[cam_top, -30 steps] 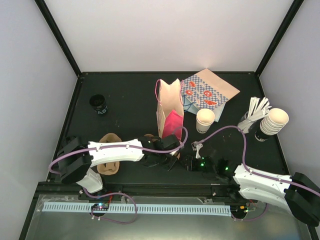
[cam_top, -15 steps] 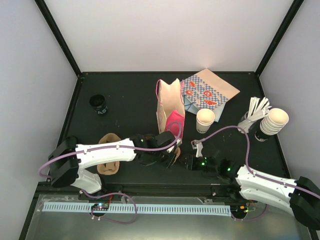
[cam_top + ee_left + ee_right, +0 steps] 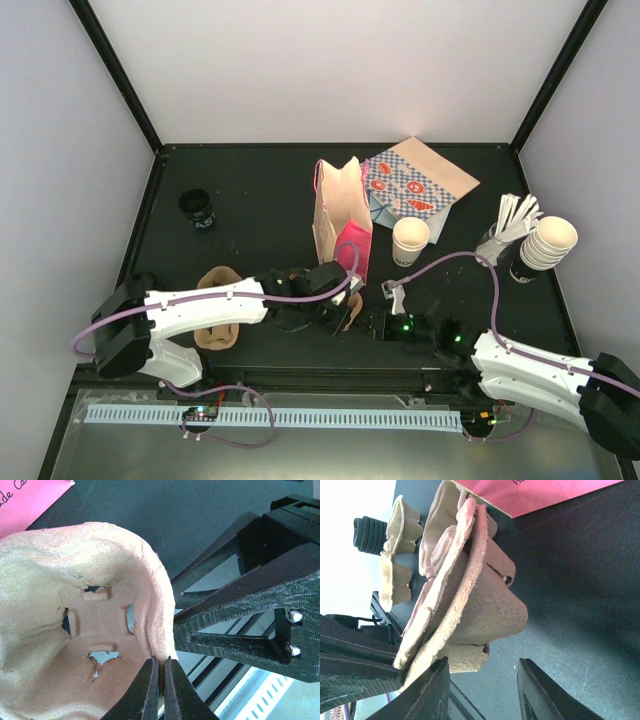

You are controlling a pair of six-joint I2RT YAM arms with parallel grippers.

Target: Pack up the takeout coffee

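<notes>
Two grippers: left gripper (image 3: 160, 669) pinched closed on rim of tan moulded-pulp cup carrier (image 3: 75, 605); right gripper (image 3: 482, 690) part-open, empty, just beside it.

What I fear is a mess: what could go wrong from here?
1. The left gripper pinches only the thin rim of the pulp cup carrier, whose bottom is torn; it may rip or slip.
2. The standing pink bag is close by; a swing could topple it.

Top camera looks steeply down; both close wrist cameras share the pulp carrier (image 3: 75, 630).
</notes>
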